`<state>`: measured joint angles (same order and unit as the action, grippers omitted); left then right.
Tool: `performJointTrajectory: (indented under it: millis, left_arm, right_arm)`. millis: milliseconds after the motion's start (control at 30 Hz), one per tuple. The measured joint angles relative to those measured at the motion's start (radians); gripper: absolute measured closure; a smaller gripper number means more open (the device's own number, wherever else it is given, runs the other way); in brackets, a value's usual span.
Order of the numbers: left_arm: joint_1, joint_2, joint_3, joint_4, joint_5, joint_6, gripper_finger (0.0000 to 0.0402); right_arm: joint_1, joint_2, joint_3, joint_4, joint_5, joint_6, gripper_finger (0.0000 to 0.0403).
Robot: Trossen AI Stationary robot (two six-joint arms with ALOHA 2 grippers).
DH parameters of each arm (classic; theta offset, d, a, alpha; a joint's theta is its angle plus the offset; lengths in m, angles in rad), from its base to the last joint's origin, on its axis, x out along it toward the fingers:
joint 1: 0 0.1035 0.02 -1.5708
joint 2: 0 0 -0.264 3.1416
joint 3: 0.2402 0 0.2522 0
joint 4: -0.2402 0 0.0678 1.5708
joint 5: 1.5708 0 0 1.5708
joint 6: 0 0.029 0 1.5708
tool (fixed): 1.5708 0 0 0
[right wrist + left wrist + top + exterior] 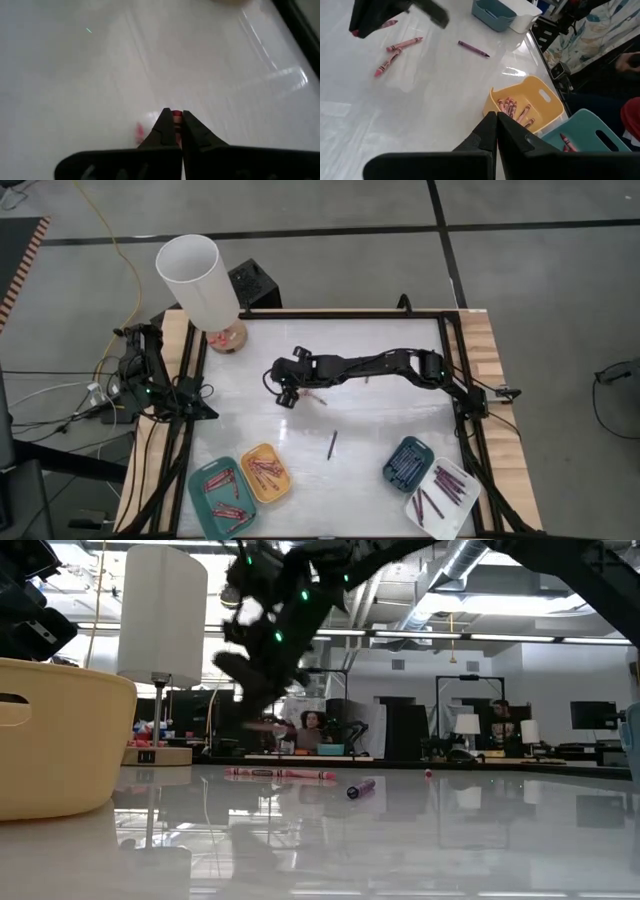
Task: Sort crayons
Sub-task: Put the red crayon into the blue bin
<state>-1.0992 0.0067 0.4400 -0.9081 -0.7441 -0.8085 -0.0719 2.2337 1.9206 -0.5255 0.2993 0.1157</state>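
One red crayon [177, 116] sits pinched between the closed fingers of the right hand [287, 394] above the bench [390, 415], so the pick looks done and the next move is carrying it to the trays with red crayons, past the loose purple crayon [331, 443], while the left hand [496, 131] waits shut and empty.

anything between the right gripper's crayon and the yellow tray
Nothing visible does. The right gripper, shut on a red crayon, is over mid-table; the white tabletop toward the yellow plastic tray is bare, and the loose purple crayon lies off to the side.
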Motion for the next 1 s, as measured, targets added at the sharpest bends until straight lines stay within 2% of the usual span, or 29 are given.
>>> performJointTrajectory:
  millis: [300,467,600,767,1000]
  left_arm:
    - [0.000,0.000,0.000,0.000,0.000,0.000,0.0401]
    - [0.000,0.000,0.000,0.000,0.000,0.000,0.0401]
    - [0.000,0.000,0.000,0.000,0.001,0.000,0.0401]
    - [0.000,0.000,0.000,0.000,0.001,0.000,0.0401]
    - [0.000,0.000,0.000,0.000,0.002,0.000,0.0401]
  right_arm:
    - [0.131,-0.004,0.150,0.066,-0.002,-0.054,0.0398]
    - [0.215,-0.004,0.166,0.214,-0.025,-0.116,0.0398]
    - [0.278,-0.003,0.165,0.370,-0.084,-0.185,0.0398]
    - [0.333,0.017,0.163,0.565,-0.239,-0.306,0.0398]
    - [0.336,0.108,0.157,0.910,-0.397,-0.287,0.0398]
